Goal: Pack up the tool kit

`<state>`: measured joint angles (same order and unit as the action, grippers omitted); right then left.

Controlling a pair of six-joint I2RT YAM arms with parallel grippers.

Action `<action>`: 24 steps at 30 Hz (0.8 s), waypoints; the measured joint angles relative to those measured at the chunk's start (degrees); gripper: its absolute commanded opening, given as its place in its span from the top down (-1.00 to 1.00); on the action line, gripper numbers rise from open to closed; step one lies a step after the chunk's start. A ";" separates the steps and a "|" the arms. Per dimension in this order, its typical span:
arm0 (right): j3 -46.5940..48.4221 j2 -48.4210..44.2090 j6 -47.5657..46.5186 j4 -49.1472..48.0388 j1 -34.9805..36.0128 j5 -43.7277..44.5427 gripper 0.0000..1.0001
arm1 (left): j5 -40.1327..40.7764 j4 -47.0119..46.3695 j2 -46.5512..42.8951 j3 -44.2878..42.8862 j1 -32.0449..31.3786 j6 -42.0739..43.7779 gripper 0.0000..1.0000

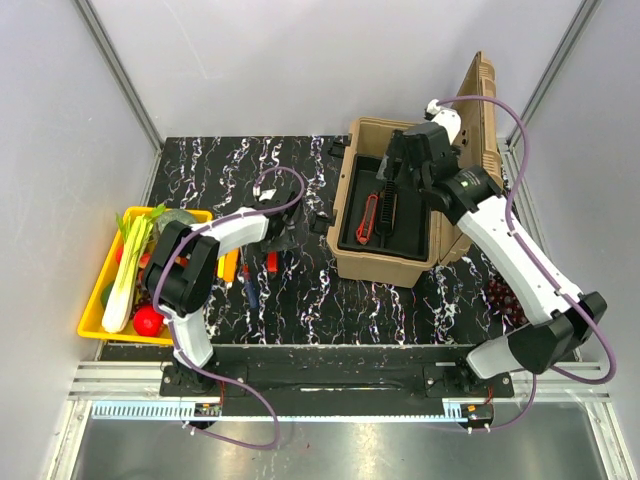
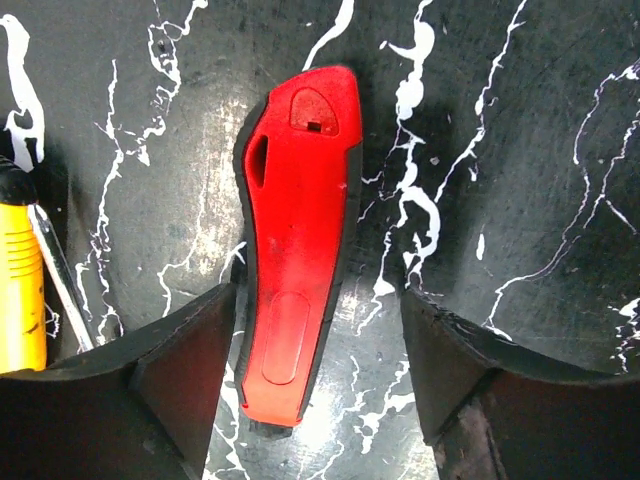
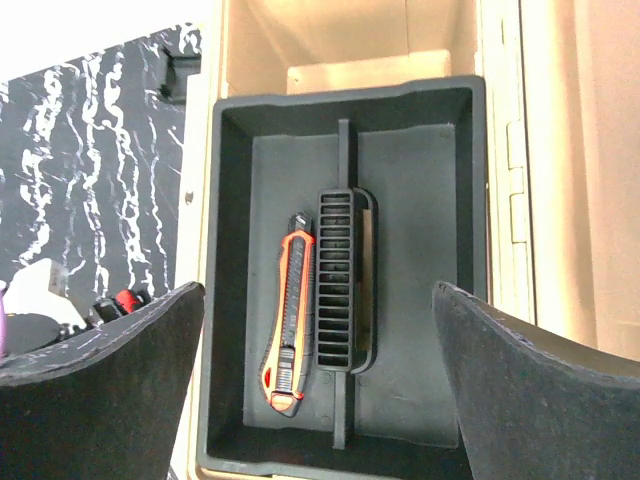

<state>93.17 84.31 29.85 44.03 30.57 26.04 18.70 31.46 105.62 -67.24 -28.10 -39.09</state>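
Observation:
The tan toolbox (image 1: pixel 380 268) stands open at the right, its lid (image 1: pixel 487 100) upright along its right side. In the left compartment of its black inner tray (image 3: pixel 420 200) lies an orange-and-black utility knife (image 3: pixel 289 310). My right gripper (image 3: pixel 318 290) hovers open above the tray with nothing between its fingers. On the marbled table, a red-handled tool (image 2: pixel 298 250) lies flat. My left gripper (image 2: pixel 318 300) is low over it, open, one finger on each side of the handle's near end. A yellow-handled tool (image 2: pixel 20 290) lies just to the left.
A yellow tray (image 1: pixel 100 300) of vegetables sits at the table's left edge. Dark grapes (image 1: pixel 505 300) lie right of the toolbox, beside my right arm. An orange-handled tool (image 1: pixel 232 265) and a blue-handled one (image 1: pixel 250 290) lie near the left gripper.

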 measured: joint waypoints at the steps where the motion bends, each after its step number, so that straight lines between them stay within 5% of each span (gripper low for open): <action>1: 0.00 -0.85 -0.17 -0.42 0.00 0.04 -0.99 | 0.11 0.11 0.13 -0.42 0.09 0.31 -0.26; 6: 0.00 -2.73 -0.83 -1.38 0.00 0.07 -0.97 | 0.07 -0.11 1.03 -1.22 0.55 0.92 0.36; 11: -0.52 -2.99 -1.27 -1.40 0.00 0.28 -0.96 | -0.28 -1.20 1.11 -1.20 1.05 2.08 0.77; 24: -1.88 -5.88 -1.88 -3.08 0.00 0.39 -0.93 | -3.52 -3.23 -13.18 -7.21 1.36 9.01 0.55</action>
<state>91.29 78.43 27.97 40.95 30.57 26.44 15.18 28.23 92.44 -74.46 -26.74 -30.09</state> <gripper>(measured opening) 0.964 0.399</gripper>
